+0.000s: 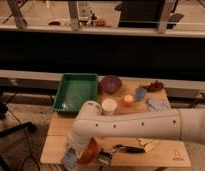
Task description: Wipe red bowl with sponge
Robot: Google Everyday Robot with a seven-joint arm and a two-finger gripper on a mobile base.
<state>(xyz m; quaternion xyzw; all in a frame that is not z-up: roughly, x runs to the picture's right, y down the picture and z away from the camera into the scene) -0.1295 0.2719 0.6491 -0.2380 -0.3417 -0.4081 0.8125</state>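
The red bowl [90, 150] sits tilted at the near left of the wooden table [166, 152]. My white arm reaches in from the right and bends down to it. My gripper [72, 154] is at the bowl's left rim, at the table's near left corner. It is shut on a pale blue-grey sponge [69, 159] that presses against the bowl's left side. The arm hides part of the bowl.
A green tray [76, 91] stands at the back left. Behind the arm are a purple bowl [111, 84], a white cup [109, 106], an orange [128, 100] and a blue cup [141, 93]. A black-handled utensil [127, 148] lies just right of the red bowl.
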